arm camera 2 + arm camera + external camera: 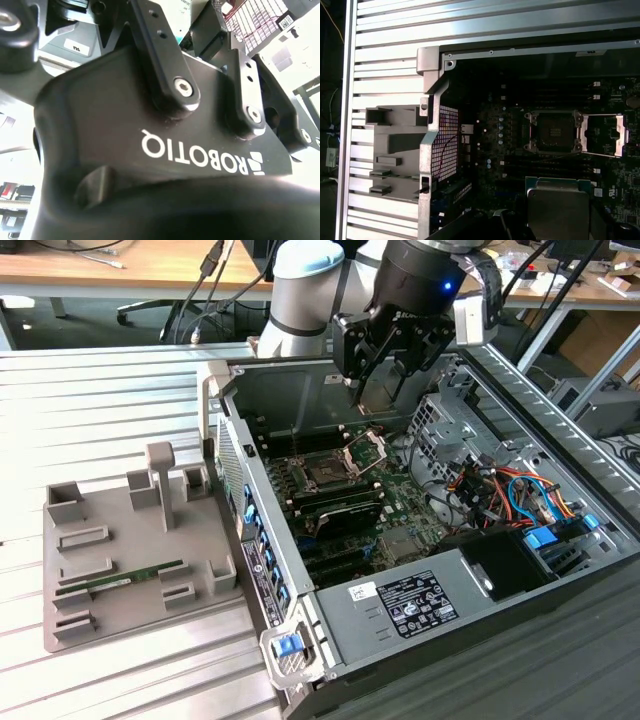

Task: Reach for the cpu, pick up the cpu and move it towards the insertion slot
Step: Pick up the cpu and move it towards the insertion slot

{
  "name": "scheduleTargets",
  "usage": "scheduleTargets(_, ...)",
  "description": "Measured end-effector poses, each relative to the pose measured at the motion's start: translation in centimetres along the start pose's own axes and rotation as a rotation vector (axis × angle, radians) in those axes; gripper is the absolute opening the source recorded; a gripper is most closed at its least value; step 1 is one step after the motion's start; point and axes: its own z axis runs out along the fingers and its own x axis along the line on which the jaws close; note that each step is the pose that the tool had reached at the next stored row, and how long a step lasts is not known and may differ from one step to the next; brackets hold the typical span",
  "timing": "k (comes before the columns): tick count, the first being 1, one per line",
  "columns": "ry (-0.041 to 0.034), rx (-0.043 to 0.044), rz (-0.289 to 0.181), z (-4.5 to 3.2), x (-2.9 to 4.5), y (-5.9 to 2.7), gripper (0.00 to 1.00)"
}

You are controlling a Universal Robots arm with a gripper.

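The cpu [558, 214] is clamped in the pincer [385, 390], suspended above the open computer case [520, 580] near its rear wall. The insertion slot [327, 472] lies below on the motherboard [400, 510], its silver frame [605, 135] hinged open. A grey fixture tray [120, 560] sits beside the case on the desk [100, 410].

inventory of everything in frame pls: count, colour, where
cpu: 1, silver-cream top, green edge, close under the first wrist camera, over the board.
insertion slot: 1, dark square, silver frame hinged open, mid-motherboard.
computer case: 1, grey metal, lying open on the exterior view's right.
memory stick: 1, green, in the grey fixture.
fixture: 1, grey, on the exterior view's left, beside the case.
table: 1, ribbed silver.
cables: several, red, blue and orange, inside the case.
gripper: 1, black, above the slot's open frame.
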Motion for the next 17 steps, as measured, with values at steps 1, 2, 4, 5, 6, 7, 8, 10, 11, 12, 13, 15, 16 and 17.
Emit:
scheduleTargets(1, 0.0, -0.0001, 0.0, 0.01, -0.01, 0.0, 0.55)
scheduleTargets(2, 0.0, 0.0, 0.0, 0.02, -0.03, 0.0, 0.55)
scheduleTargets(4, 0.0, 0.0, 0.0, 0.03, -0.06, 0.0, 0.55)
scheduleTargets(5, 0.0, 0.0, 0.0, 0.04, -0.07, 0.0, 0.55)
scheduleTargets(6, 0.0, 0.0, 0.0, 0.06, -0.1, -0.01, 0.55)
scheduleTargets(7, 0.0, 0.0, 0.0, 0.06, -0.11, -0.01, 0.55)
scheduleTargets(8, 0.0, 0.0, 0.0, 0.08, -0.13, -0.01, 0.55)
scheduleTargets(10, 0.0, 0.0, 0.0, 0.12, -0.19, -0.01, 0.55)
scheduleTargets(11, 0.0, -0.0001, 0.0, 0.13, -0.22, -0.01, 0.55)
scheduleTargets(12, 0.0, -0.0001, 0.0, 0.14, -0.23, -0.01, 0.55)
scheduleTargets(13, 0.0, -0.0001, 0.0, 0.16, -0.25, -0.02, 0.55)
scheduleTargets(15, 0.0, -0.0001, 0.0, 0.19, -0.3, -0.02, 0.55)
scheduleTargets(16, 0.0, -0.0001, 0.0, 0.21, -0.33, -0.02, 0.55)
scheduleTargets(17, 0.0, -0.0001, 0.0, 0.22, -0.35, -0.02, 0.55)
